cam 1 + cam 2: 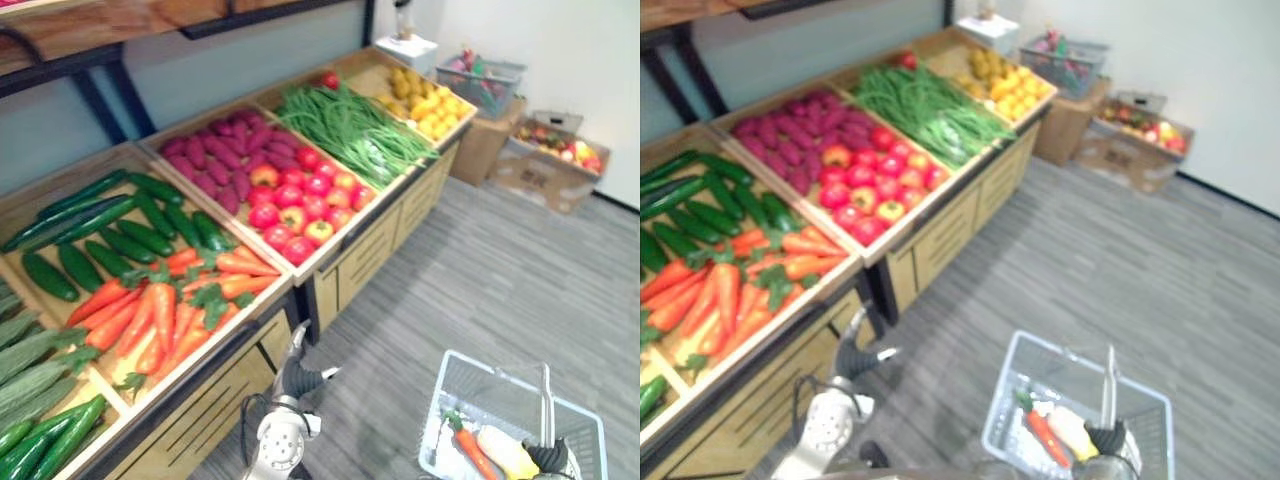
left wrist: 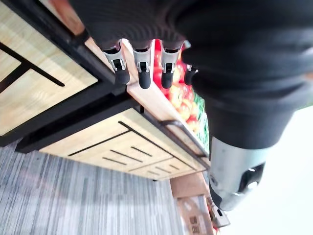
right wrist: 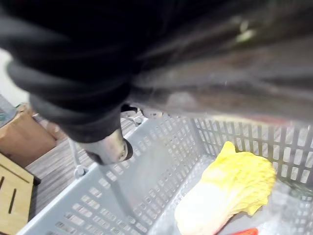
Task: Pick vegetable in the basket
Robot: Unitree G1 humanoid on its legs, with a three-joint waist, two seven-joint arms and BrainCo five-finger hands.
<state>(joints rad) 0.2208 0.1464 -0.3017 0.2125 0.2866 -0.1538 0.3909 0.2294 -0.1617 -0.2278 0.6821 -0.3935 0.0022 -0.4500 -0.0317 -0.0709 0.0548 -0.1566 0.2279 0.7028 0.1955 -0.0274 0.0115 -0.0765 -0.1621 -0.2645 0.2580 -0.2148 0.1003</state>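
Note:
A grey plastic basket (image 1: 455,385) hangs low at the right over the floor, my right hand (image 1: 553,456) shut on its handle (image 1: 546,400). Inside it lie an orange carrot (image 1: 472,450) and a pale yellow cabbage (image 3: 230,191). My left hand (image 1: 297,372) hangs open and empty in front of the wooden produce stand (image 1: 330,255), below the carrot bin (image 1: 170,310); its fingers (image 2: 142,68) point forward. The bins hold cucumbers (image 1: 120,230), purple sweet potatoes (image 1: 220,160), red apples (image 1: 300,205) and green beans (image 1: 350,125).
Yellow fruit (image 1: 425,100) fills the far bin. Beyond the stand a second basket (image 1: 480,80) rests on a cardboard box, and an open box of produce (image 1: 555,150) stands by the wall. Grey floor stretches to the right of the stand.

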